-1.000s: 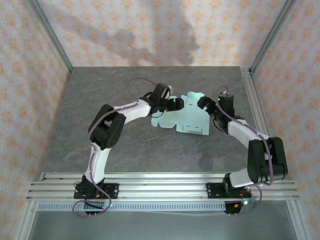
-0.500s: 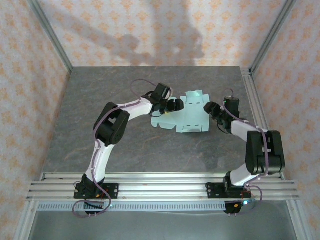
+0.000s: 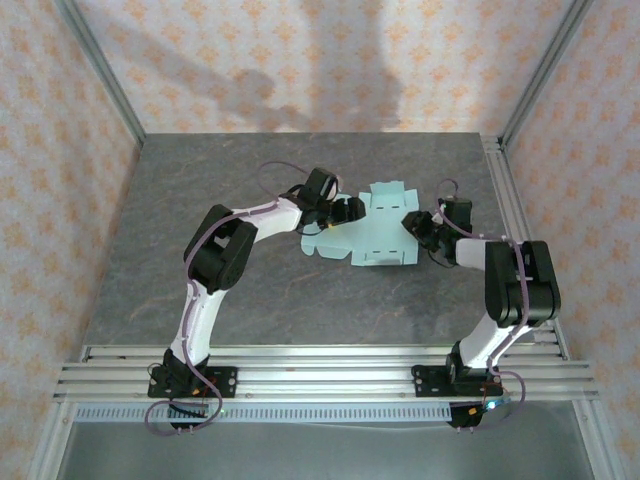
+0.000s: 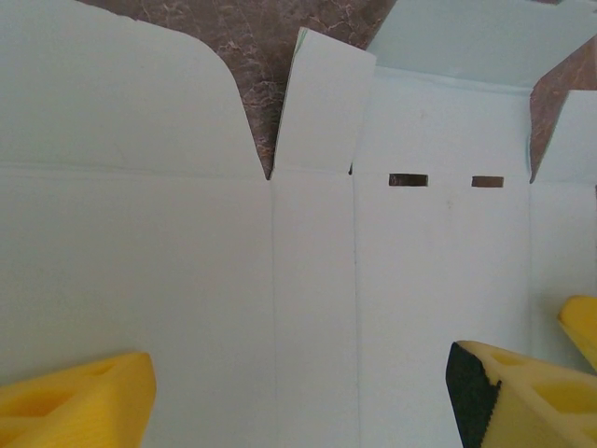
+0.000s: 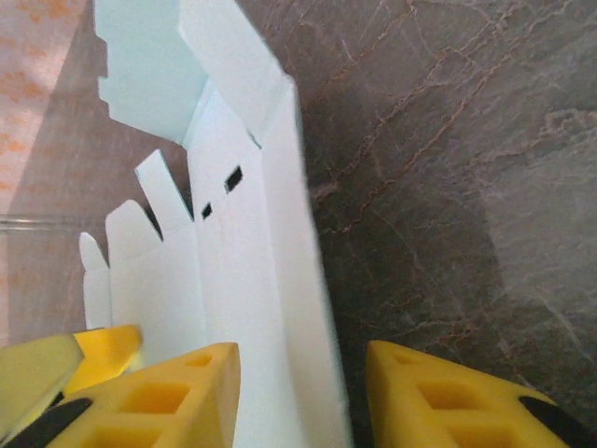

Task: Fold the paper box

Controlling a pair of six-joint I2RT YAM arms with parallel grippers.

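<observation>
With left gripper [image 3: 352,210] open over the paper box [image 3: 378,235] and right gripper [image 5: 298,373] open astride its edge panel, an off-crease squeeze could crumple the card.

One paper box [image 3: 385,238], one left end effector [image 3: 352,210], one right end effector [image 3: 412,222].

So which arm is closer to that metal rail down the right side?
Right. The right tool is at the box's right edge, close to the rail; the left tool is over its middle, farther off.
</observation>
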